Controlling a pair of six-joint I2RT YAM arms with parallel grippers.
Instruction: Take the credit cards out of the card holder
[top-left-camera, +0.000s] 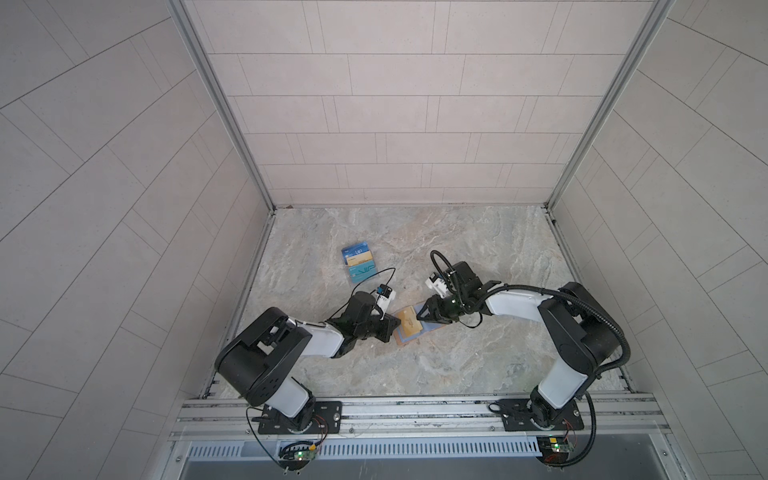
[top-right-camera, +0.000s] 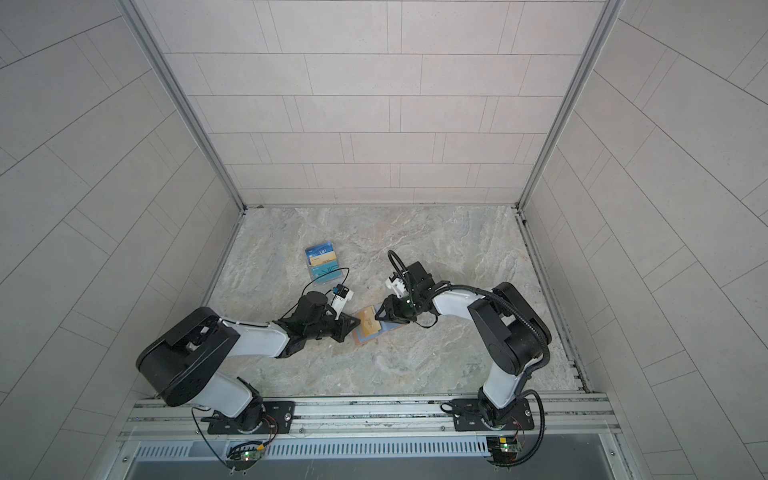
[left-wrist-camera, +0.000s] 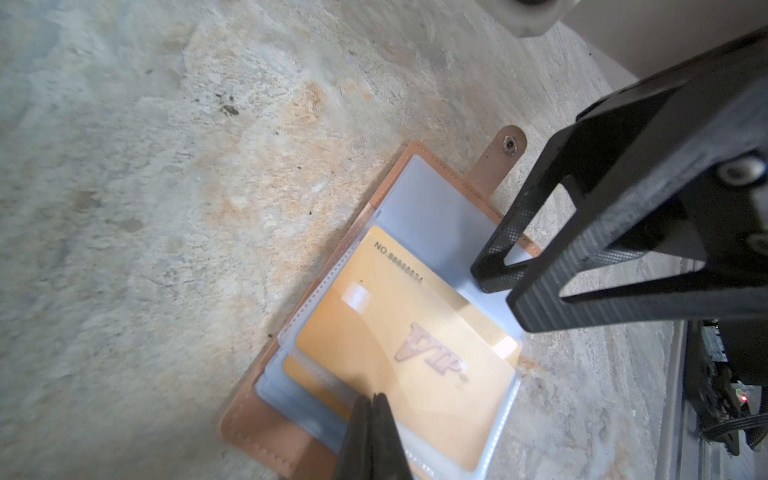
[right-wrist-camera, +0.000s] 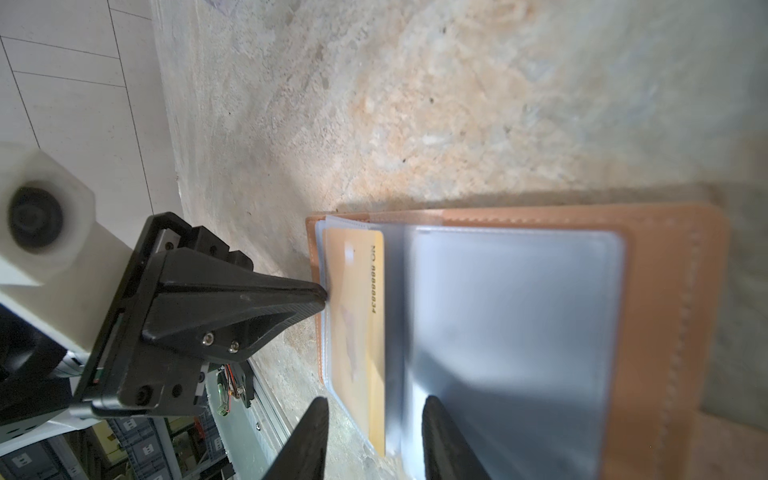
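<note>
Bracing arm: left gripper (left-wrist-camera: 371, 398) clenched on nothing, its tips pressing down on the sleeve edge of the card holder (left-wrist-camera: 257, 428). That looks like a hold-down so the holder can't slide.
Card holder: spread open on the marble table (top-left-camera: 457, 365), between the two arms.
Gold card (left-wrist-camera: 407, 340): poking partly out of its plastic sleeve, towards the fold.
Right gripper (right-wrist-camera: 374, 436): fingers parted, straddling the card's free edge, not pinching yet.
Loose pile (top-left-camera: 359, 266): cards lying well apart from the holder.
Next, likely: close on the card and pull.
</note>
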